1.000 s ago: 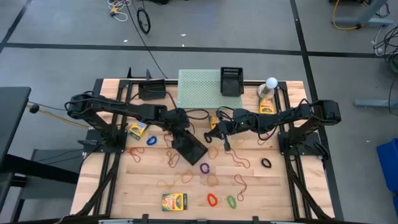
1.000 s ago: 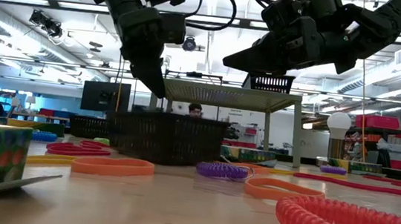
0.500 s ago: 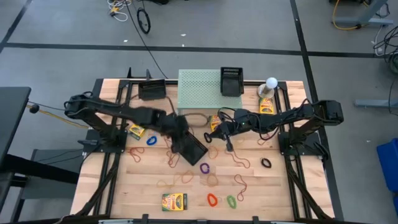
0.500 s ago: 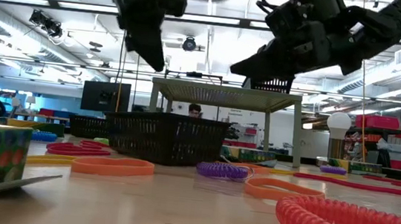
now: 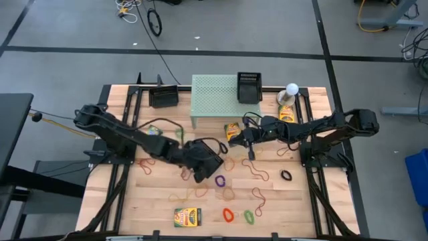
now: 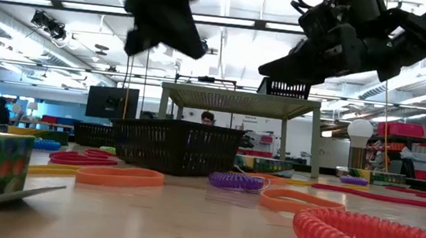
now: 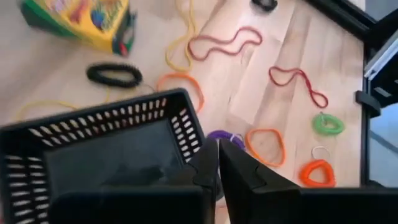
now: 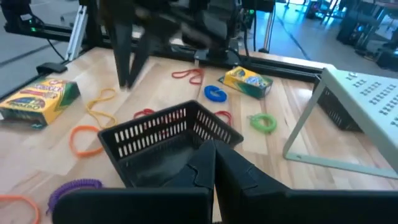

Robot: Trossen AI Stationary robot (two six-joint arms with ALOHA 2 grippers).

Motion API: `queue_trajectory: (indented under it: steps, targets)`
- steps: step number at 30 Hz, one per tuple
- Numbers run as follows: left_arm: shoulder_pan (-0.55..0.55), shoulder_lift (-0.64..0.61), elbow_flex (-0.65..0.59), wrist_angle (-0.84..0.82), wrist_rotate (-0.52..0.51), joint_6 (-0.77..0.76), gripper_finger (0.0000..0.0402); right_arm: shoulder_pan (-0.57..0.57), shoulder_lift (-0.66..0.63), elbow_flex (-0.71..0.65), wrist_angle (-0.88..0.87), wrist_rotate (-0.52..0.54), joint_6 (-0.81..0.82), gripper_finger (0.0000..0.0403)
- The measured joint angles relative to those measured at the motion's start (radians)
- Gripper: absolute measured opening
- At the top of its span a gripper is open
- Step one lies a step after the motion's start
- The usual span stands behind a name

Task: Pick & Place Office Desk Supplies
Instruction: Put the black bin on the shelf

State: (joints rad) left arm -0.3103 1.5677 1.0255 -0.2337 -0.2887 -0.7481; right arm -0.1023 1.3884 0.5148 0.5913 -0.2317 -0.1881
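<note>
Bands are lying scattered all over the wooden table (image 5: 154, 194), and I am running the left gripper (image 7: 217, 171) over the near rim of the black basket (image 7: 106, 155) in the middle. Its fingers are drawn almost together, and I am seeing nothing between them, though a thin band pinched there could be hiding from me. The right gripper (image 8: 214, 162) is hanging closed and empty just beside the basket's far side, near a yellow-and-green box (image 5: 233, 128). I am judging that the next pick is the purple band (image 7: 224, 135), which is lying just past the basket's wall, with an orange loop (image 7: 266, 144) beside it and a green band (image 7: 328, 124) farther out. To do that well I am planning to spread the fingers first, come straight down with one finger inside the loop, and keep clear of the basket's wall so that I am not shoving it. I am also keeping the right arm where it is, since the two wrists are working close together. On the cardboard box (image 7: 81, 18) I am making out bright printing, but no lettering that I can actually read.
</note>
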Motion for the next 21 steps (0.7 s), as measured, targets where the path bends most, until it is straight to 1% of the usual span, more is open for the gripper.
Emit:
queue_trajectory:
  steps: [3,5,8,12,15,21]
  targets:
    - [-0.009,0.033,0.016,-0.005,0.022,-0.006,0.0018,0.006,0.000,0.000,-0.003,0.000,-0.001,0.0007]
    - [-0.019,0.047,0.037,-0.014,0.040,-0.044,0.0010,0.010,0.000,0.000,-0.004,0.000,-0.001,0.0007]
    - [-0.033,0.076,0.083,-0.098,0.055,-0.104,0.0013,0.009,0.000,0.000,-0.004,0.000,-0.005,0.0007]
    - [-0.067,0.127,0.174,-0.250,0.002,-0.134,0.0050,0.009,0.001,0.000,-0.021,0.000,-0.009,0.0007]
    - [-0.088,0.178,0.241,-0.373,-0.006,-0.176,0.0085,0.009,0.001,0.000,-0.027,0.000,-0.012,0.0007]
    - [-0.117,0.263,0.334,-0.485,-0.033,-0.235,0.0142,0.009,0.001,0.000,-0.027,0.000,-0.012,0.0007]
